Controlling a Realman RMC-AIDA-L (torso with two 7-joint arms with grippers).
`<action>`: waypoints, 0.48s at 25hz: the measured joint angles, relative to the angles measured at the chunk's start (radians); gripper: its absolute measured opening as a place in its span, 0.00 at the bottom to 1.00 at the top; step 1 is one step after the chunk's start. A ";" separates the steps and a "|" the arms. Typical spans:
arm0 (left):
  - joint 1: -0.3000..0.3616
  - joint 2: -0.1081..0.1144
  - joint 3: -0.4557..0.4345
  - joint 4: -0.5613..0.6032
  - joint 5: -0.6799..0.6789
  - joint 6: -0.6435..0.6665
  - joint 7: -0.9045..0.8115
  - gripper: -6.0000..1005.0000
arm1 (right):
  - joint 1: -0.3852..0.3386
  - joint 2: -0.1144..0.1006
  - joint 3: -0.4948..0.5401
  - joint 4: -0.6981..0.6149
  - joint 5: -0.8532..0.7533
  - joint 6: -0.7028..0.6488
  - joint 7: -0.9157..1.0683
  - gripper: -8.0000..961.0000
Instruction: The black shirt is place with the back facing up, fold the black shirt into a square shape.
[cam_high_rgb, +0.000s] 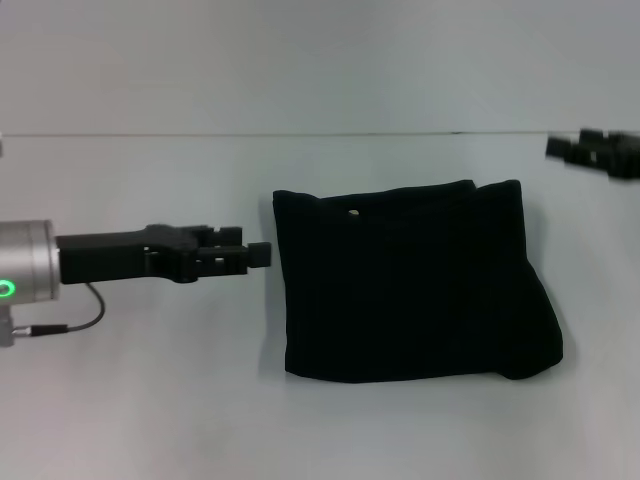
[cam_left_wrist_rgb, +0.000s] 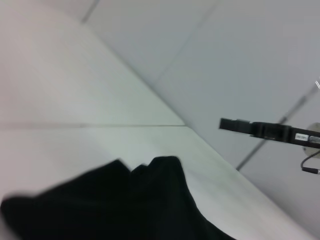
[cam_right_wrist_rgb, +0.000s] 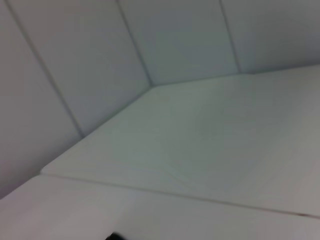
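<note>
White table (cam_high_rgb: 150, 400) — pale panelled wall (cam_right_wrist_rgb: 75, 50) behind.

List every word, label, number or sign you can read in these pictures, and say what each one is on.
No text can be read.
The black shirt shows plain black cloth, with one small white speck near its far edge, no letters.
The left gripper shows no markings.
The right gripper carries a small white label, too blurred to read.

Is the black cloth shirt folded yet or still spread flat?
Folded: the black cloth shirt lies as a compact, roughly square bundle with no sleeves spread out, and neither gripper touches it.
</note>
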 joint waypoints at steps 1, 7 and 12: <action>-0.008 -0.004 0.001 0.002 0.000 -0.005 0.047 0.63 | -0.020 0.010 0.000 -0.001 0.014 -0.017 -0.046 0.77; -0.058 0.004 0.113 0.008 0.001 -0.036 0.096 0.77 | -0.130 0.043 0.015 0.005 0.049 -0.136 -0.236 0.76; -0.086 -0.030 0.152 0.008 -0.001 -0.101 0.084 0.92 | -0.148 0.049 0.012 0.038 0.034 -0.132 -0.259 0.76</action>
